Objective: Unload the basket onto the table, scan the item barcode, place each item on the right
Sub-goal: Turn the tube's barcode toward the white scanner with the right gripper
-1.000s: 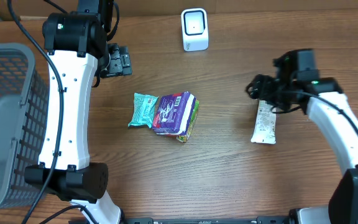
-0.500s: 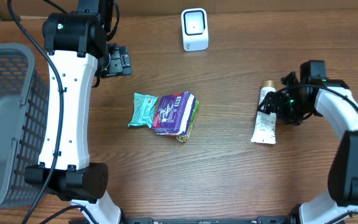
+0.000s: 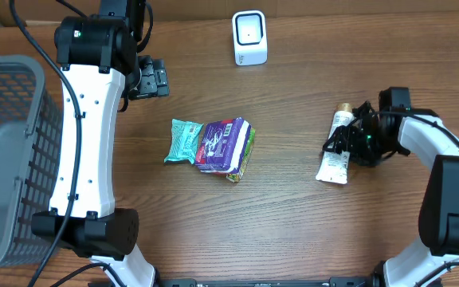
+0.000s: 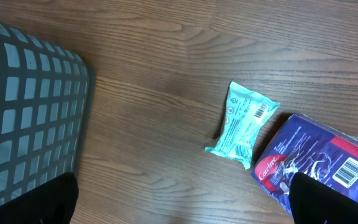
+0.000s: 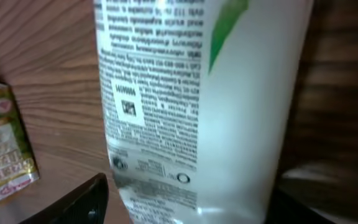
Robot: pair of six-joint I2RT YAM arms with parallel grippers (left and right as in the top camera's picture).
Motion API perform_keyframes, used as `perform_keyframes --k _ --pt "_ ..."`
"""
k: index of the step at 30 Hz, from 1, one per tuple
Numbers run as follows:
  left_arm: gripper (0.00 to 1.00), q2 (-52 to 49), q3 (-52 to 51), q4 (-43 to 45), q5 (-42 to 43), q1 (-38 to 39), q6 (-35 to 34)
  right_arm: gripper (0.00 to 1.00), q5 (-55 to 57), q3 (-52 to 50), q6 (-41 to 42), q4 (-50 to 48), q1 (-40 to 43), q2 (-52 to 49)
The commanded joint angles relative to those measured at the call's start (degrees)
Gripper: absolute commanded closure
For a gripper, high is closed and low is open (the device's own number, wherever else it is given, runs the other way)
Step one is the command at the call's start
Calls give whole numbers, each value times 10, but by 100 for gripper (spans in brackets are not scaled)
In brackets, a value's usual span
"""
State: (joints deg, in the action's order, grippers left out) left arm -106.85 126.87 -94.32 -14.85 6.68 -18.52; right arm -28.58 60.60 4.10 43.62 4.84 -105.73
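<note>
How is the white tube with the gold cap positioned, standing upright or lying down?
Lying down. The overhead view shows the tube stretched out flat on the table, gold cap at its far end.

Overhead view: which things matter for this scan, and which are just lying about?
In the job:
- white tube, with the right hand around it
- white scanner at the table's far edge

Lying about:
- teal packet
- purple pack right against it
- grey basket
- left hand, open and idle

Grey basket (image 3: 6, 159) far left; teal packet (image 3: 183, 140) beside purple pack (image 3: 223, 143).
</note>
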Motion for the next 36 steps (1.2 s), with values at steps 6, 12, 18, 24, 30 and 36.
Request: perform_keyframes --k 6,12,18,24,30,36 --pt "0 -5 -3 1 -7 0 -10 39 -11 -70 34 -53 0 -7" --pt "0 -5 -3 1 -7 0 -10 92 -23 -65 66 -54 0 -7" --pt "1 -5 -3 1 -7 0 -10 96 -37 -29 61 -9 0 9" --pt "0 -5 -3 1 -7 0 -10 96 -130 98 -140 183 -4 58" --pt "1 -5 -3 1 -7 0 -10 96 -233 209 -318 341 -17 108" --pt "0 -5 -3 1 -7 0 -10 96 -281 236 -366 367 -61 148"
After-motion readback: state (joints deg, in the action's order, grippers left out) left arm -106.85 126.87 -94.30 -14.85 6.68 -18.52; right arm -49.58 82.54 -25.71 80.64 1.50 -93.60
